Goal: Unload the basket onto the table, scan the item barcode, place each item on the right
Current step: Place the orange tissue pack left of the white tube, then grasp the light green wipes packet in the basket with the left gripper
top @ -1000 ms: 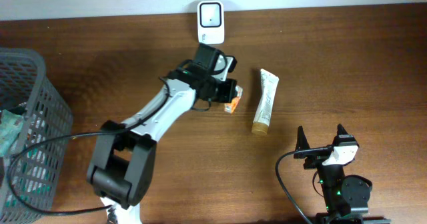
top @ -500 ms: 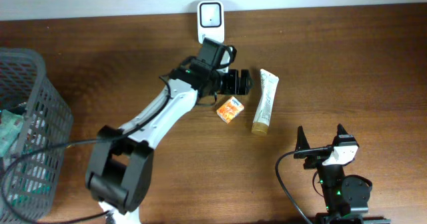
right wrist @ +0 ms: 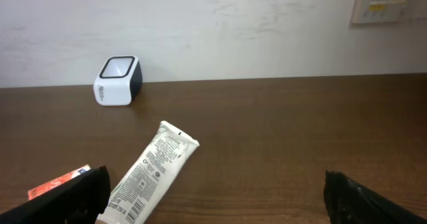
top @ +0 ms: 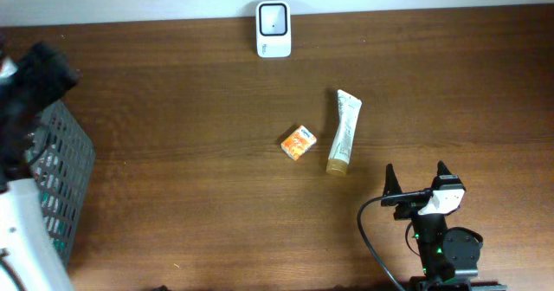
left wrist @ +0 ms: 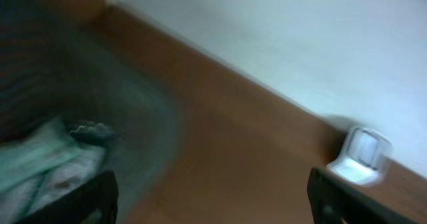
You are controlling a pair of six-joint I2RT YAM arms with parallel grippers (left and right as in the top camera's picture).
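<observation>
The small orange box (top: 298, 142) lies on the tabletop (top: 450, 74), clear of both arms, just left of the brown-capped end of a white tube (top: 344, 132). The white scanner (top: 273, 17) stands well behind them, by the wall. Print on the box and tube is too small to read. The left gripper (left wrist: 213, 192), blurred near the grey basket (top: 74, 165), has its jaws spread and empty. The right gripper (top: 416, 175) is likewise released. A wall panel (right wrist: 390, 3) is cut off.
</observation>
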